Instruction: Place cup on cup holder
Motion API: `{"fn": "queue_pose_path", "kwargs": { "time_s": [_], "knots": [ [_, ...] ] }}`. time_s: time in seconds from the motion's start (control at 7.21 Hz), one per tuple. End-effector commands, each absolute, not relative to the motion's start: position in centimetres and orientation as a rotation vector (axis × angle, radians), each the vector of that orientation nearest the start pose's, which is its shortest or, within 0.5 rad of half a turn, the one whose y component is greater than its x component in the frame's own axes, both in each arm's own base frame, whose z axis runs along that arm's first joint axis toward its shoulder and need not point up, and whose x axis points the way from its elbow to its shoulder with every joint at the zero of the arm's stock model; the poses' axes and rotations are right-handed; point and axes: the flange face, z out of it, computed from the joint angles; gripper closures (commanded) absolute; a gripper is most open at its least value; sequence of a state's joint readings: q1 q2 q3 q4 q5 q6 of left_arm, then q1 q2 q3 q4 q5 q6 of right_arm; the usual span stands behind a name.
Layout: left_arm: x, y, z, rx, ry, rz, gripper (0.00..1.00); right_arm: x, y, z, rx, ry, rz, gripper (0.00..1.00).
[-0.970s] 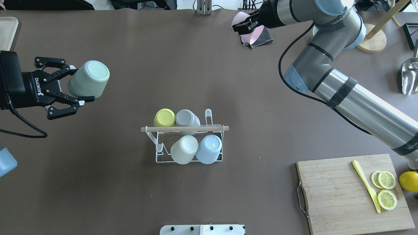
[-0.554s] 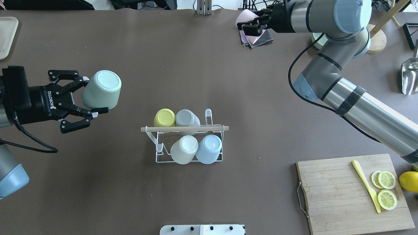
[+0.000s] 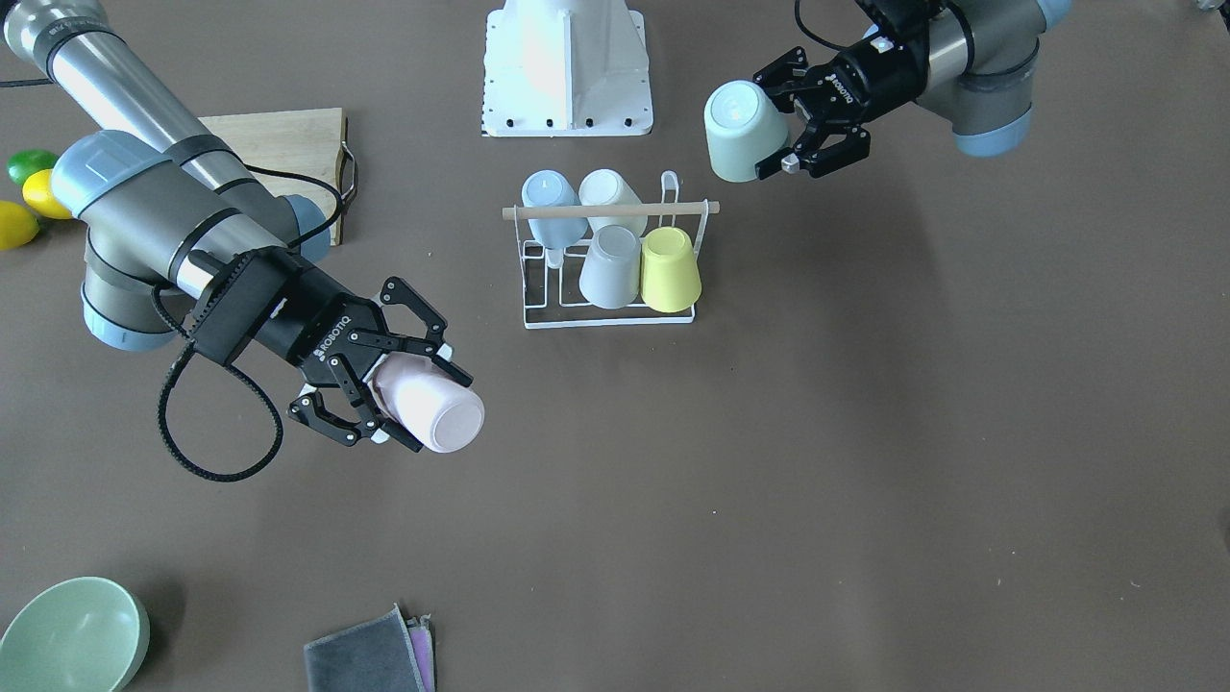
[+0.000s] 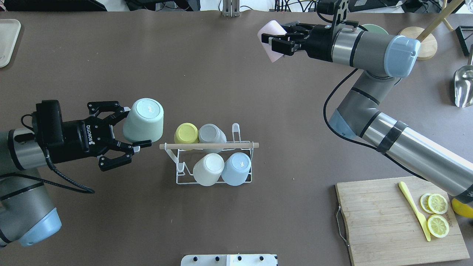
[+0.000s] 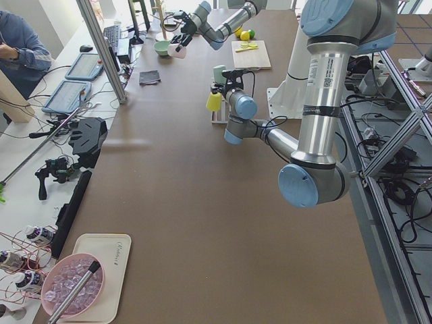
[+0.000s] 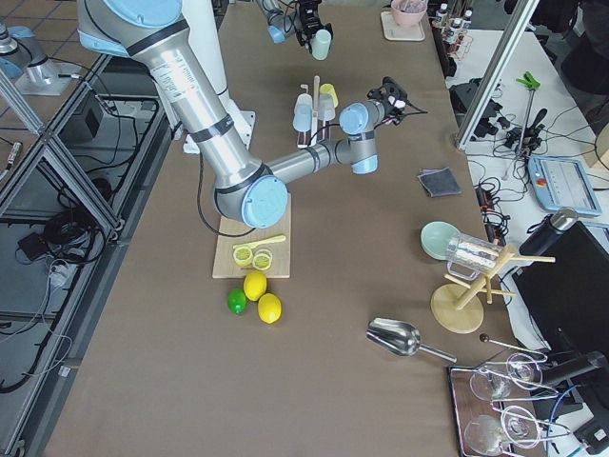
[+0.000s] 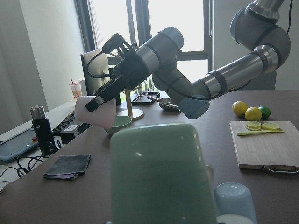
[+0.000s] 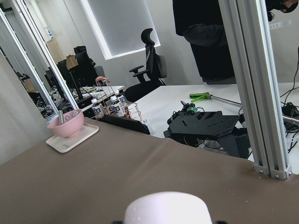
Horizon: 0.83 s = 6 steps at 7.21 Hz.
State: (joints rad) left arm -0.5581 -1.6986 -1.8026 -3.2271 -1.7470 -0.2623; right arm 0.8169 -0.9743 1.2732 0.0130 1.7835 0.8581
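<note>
cup holder (image 4: 221, 182): four upturned cups (image 4: 208, 169) fill most slots. Free: far-right prong (image 4: 235, 129), near-left prong (image 4: 180, 167). Rod (image 4: 208, 146) spans the top between rows. Bare desk (image 4: 258, 92) all round.

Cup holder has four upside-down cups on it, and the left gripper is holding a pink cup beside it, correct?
Not quite. The left gripper is holding a pale green cup, not a pink one; the pink cup is in the right gripper, as the overhead view shows. The cup holder does have four upside-down cups.
</note>
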Motion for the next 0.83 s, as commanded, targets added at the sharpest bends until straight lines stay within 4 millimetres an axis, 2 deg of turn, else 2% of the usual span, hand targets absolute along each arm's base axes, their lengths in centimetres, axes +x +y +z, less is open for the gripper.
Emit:
{"fn": "queue_pose_path", "kwargs": {
  "time_s": [0.0,0.14,0.28,0.42,0.55,0.69],
  "knots": [
    [36.9,-33.6,32.0,1.555,1.361,0.687,0.25,-38.6,-55.6,28.8,1.234,-1.487,-0.080,1.00],
    [37.8,-33.1,32.1,1.544,1.375,0.699,0.25,-38.7,-55.5,27.5,1.213,-1.534,-0.041,1.00],
    [38.4,-32.6,32.2,1.544,1.374,0.720,0.25,-41.1,-53.7,27.6,1.191,-1.560,-0.015,1.00],
    [39.4,-32.3,32.9,1.540,1.360,0.747,0.25,-42.4,-51.9,27.5,1.198,-1.614,-0.034,1.00],
    [40.4,-32.8,32.8,1.550,1.346,0.762,0.25,-44.4,-50.0,26.8,1.187,-1.651,-0.066,1.00],
    [40.7,-32.6,33.0,1.551,1.341,0.771,0.25,-45.2,-48.6,26.7,1.205,-1.685,-0.097,1.00]
  ]
}}
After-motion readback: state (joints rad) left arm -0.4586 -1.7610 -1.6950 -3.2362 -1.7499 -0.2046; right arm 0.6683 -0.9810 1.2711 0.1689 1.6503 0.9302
